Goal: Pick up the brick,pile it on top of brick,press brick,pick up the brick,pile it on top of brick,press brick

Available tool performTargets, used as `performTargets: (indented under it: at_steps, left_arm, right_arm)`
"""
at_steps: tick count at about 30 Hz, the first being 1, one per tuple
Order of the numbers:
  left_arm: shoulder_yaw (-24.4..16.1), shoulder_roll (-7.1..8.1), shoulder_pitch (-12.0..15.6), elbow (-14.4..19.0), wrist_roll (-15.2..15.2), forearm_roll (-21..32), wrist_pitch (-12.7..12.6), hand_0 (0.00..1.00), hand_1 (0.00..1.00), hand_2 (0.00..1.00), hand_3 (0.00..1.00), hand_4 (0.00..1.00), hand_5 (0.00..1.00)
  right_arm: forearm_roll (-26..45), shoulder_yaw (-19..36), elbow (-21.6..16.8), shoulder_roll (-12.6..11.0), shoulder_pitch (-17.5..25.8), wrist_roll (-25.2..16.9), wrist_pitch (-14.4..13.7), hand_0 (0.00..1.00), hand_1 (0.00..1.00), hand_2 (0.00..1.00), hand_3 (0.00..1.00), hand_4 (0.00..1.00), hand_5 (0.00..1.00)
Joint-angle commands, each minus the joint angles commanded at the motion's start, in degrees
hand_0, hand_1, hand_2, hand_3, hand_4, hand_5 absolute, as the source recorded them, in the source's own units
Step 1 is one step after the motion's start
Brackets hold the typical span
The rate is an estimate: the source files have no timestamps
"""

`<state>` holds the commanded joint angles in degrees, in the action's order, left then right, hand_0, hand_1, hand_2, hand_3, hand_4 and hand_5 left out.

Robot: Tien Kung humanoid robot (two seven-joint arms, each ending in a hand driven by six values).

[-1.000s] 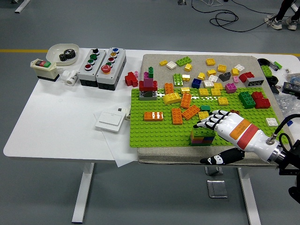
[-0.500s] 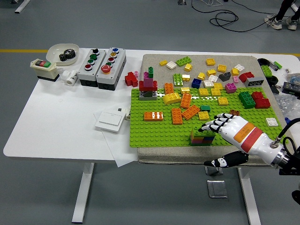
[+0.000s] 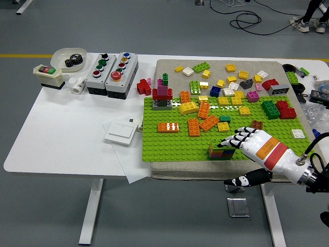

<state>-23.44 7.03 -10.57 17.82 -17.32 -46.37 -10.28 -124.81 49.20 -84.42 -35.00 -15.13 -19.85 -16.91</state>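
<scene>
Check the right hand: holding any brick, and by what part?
Nothing is held. The right hand has its fingers spread beside the stacked bricks on the green baseplate, fingertips at the stack's top right, not closed around it.

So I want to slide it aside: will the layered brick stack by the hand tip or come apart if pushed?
Probably not slide: the stack looks pressed onto the studded green baseplate, so a push likely meets resistance. It is low and wide, so tipping seems unlikely. Rigid plastic layers might separate under a hard sideways push from the right hand.
</scene>
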Motion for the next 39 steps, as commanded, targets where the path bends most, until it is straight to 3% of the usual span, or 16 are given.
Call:
performTargets:
  at_steps: [39]
  left_arm:
    - [0.3,0.06,-0.2,0.0,0.1,0.5,-0.1,0.677,0.730,0.735,0.593,0.684,0.663]
  right_arm:
    - [-0.6,-1.6,1.0,0.1,-0.5,0.2,0.4,0.767,0.643,0.730,0.762,0.998,0.745]
